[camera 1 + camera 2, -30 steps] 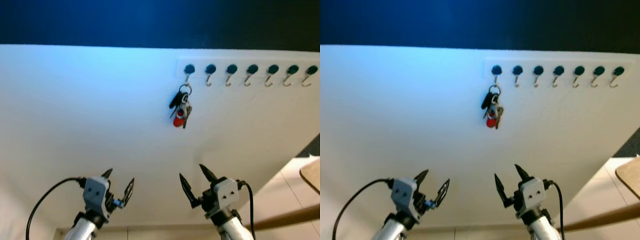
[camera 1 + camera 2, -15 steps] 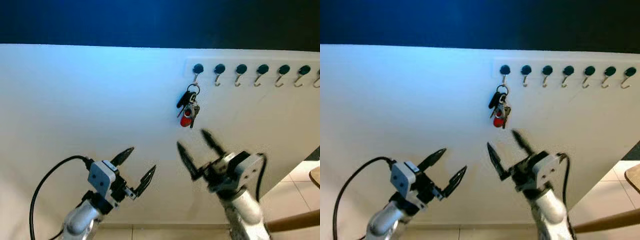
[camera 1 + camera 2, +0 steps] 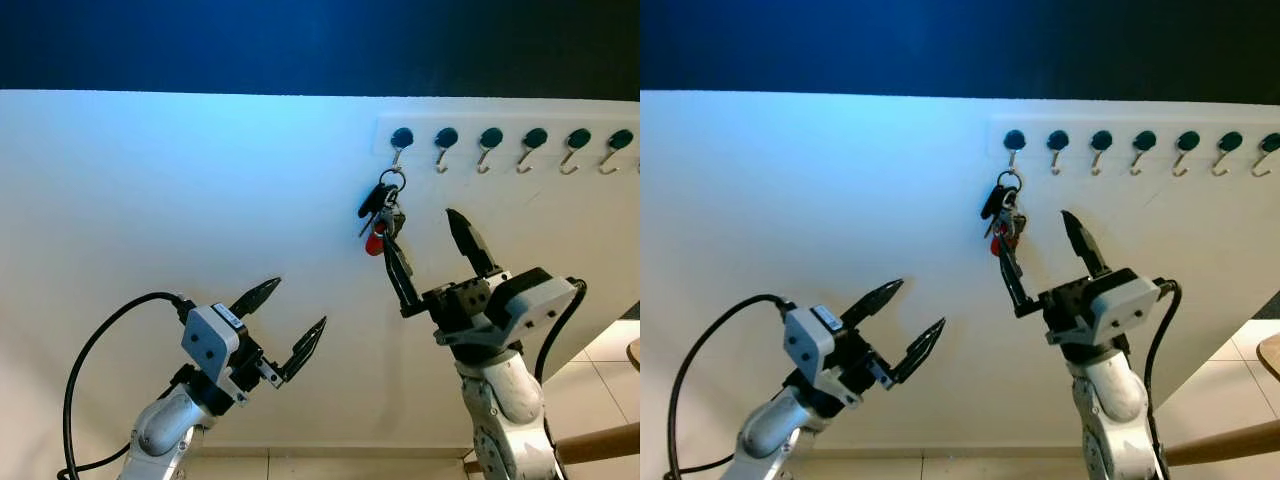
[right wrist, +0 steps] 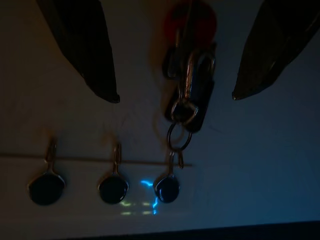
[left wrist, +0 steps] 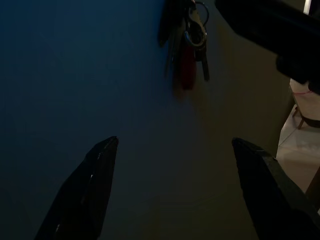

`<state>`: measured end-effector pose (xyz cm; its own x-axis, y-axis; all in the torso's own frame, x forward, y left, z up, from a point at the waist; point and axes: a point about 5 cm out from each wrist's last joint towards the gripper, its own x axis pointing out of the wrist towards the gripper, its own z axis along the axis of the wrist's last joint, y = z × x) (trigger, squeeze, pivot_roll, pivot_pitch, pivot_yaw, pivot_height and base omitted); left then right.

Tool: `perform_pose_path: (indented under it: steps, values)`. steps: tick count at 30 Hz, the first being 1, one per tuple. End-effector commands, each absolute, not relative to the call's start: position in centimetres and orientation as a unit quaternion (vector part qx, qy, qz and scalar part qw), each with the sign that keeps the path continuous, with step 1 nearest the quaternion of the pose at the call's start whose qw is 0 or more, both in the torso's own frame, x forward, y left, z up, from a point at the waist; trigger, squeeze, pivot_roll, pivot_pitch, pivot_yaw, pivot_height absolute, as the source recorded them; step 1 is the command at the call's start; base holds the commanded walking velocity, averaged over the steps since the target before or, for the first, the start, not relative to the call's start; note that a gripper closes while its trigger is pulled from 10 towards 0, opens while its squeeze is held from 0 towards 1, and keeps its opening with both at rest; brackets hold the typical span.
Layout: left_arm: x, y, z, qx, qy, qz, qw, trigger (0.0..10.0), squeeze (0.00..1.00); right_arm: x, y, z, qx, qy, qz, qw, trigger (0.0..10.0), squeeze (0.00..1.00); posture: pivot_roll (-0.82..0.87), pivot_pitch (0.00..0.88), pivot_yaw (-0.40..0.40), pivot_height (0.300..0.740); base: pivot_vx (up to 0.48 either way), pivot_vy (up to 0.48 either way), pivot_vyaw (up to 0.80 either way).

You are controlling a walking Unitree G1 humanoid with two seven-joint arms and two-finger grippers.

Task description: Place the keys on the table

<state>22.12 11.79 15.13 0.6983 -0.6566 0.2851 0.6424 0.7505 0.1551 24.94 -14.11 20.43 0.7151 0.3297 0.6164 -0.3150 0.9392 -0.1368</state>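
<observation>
The keys hang on the white wall, from the leftmost hook in a row of dark round-headed hooks. It is a small, crowded bunch: a silver ring at the top, a black fob on the left side, a few thin metal keys dangling, and a red tag at the bottom. In the right wrist view the ring, a metal clip and the red tag show clearly, with the bunch lying between the two black fingers but not touched by them.

The right gripper is raised close to the wall with its fingers spread wide — one finger reaches up just below the red tag, the other stands off to the right of the bunch. It grasps nothing.

The left gripper sits lower and well to the left of the keys, also spread wide and empty, a black cable looping from its wrist. Its own dim view looks up at the bunch from below.

At the lower right, a strip of pale floor and a wooden edge show past the wall.
</observation>
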Motion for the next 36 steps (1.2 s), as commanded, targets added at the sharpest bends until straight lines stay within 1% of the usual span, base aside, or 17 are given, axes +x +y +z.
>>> perform_pose_path:
  steps: [1,11,17,26,36]
  values:
    - [22.2,11.8,15.4,0.037,-0.159,-0.357,0.920,10.0,0.00,25.3,-13.9,20.7,-0.009,-0.332,0.170,0.928,10.0,0.00,0.03,0.060,-0.007,0.740,0.000,0.000,0.00]
    - [22.3,11.6,15.5,0.040,-0.159,-0.357,0.920,10.0,0.00,25.8,-12.7,21.2,-0.005,-0.338,0.176,0.924,10.0,0.00,0.03,0.058,-0.010,0.740,0.000,0.000,0.00]
    - [22.5,11.5,15.7,0.044,-0.162,-0.360,0.918,10.0,0.00,26.4,-11.7,20.9,-0.017,-0.323,0.163,0.932,10.0,0.00,0.03,0.058,-0.013,0.740,0.000,0.000,0.00]
    - [22.5,11.4,15.6,0.048,-0.160,-0.361,0.918,10.0,0.00,27.0,-11.2,19.7,-0.015,-0.283,0.162,0.945,10.0,0.00,0.03,0.061,-0.013,0.740,0.000,0.000,0.00]
    - [22.7,11.7,15.8,0.052,-0.162,-0.355,0.919,10.0,0.00,27.2,-10.4,20.3,-0.026,-0.297,0.154,0.942,10.0,0.00,0.04,0.055,-0.018,0.740,0.000,0.000,0.00]
